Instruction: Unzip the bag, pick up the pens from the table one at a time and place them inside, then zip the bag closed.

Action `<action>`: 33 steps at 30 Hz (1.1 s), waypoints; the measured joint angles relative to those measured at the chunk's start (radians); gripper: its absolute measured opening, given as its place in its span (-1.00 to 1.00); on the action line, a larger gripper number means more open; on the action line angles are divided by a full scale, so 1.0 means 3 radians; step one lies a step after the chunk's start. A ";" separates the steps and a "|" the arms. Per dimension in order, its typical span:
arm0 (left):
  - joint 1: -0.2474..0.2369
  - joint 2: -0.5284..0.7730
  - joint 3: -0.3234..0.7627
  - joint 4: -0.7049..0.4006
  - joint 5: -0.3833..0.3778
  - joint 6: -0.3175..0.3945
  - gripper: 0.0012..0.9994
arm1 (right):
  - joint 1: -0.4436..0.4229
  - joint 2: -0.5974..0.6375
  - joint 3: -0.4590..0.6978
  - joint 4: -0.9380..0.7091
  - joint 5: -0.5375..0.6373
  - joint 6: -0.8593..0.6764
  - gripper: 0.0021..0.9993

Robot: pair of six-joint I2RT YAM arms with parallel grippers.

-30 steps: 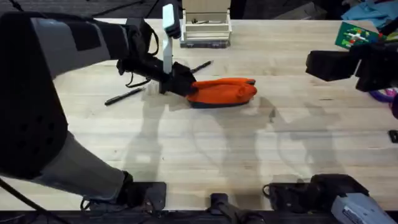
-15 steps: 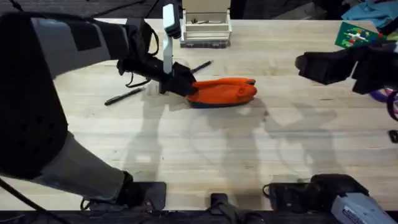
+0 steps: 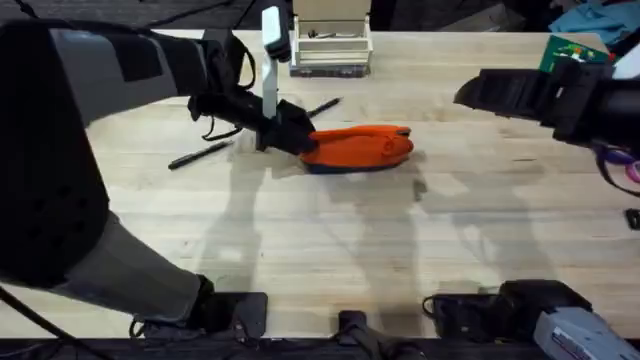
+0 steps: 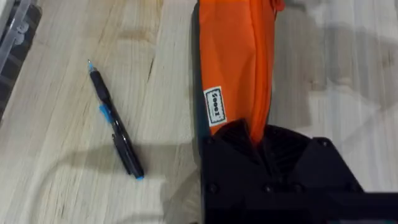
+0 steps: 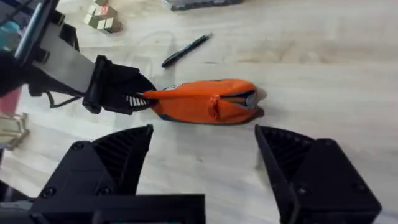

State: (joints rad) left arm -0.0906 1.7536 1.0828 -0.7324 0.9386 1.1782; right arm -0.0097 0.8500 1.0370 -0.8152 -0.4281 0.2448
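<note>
Left gripper [image 3: 298, 140] jaws pinching the bag [image 3: 362, 147] by its end; right gripper [image 5: 204, 152] jaws spread wide, well apart from the bag.

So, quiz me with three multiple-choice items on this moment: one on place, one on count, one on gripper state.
1. Where is the left gripper?
A. At the orange pencil pouch's end
B. Over the storage box
C. Beside the right arm's base

2. How many black pens lie on the table?
A. None
B. Two
C. Four

3. The right gripper is:
A. Shut on a pen
B. Shut on the pouch
C. Open, holding nothing

Answers:
1 A: the left gripper clamps the orange pencil pouch.
2 B: one pen, another, on the table.
3 C: the right gripper is spread above the table.
</note>
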 joint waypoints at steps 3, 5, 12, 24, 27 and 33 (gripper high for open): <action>0.0000 0.0000 0.0000 -0.0001 0.0000 0.0000 -0.92 | 0.0000 0.0042 0.0000 -0.0044 -0.0020 0.0150 1.00; 0.0000 0.0000 0.0000 -0.0001 0.0000 0.0000 -0.92 | 0.0000 0.0073 0.0000 -0.0088 -0.0023 0.0231 1.00; 0.0000 0.0000 0.0000 -0.0001 0.0000 0.0000 -0.92 | 0.0000 0.0241 0.0000 -0.0223 -0.0026 0.0518 1.00; 0.0000 0.0000 0.0000 0.0000 0.0000 0.0000 -0.92 | 0.0444 0.0651 0.0000 -0.0253 0.0010 0.0684 1.00; 0.0000 0.0000 0.0000 -0.0001 0.0000 0.0000 -0.92 | 0.0641 0.0794 0.0000 -0.0235 0.0058 0.0686 1.00; 0.0000 0.0000 0.0000 -0.0001 0.0000 0.0000 -0.92 | 0.0927 0.1094 0.0000 -0.0012 0.0081 0.0698 1.00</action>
State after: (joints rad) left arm -0.0906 1.7535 1.0828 -0.7326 0.9386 1.1782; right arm 0.2685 1.1782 1.0370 -0.8189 -0.4039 0.4541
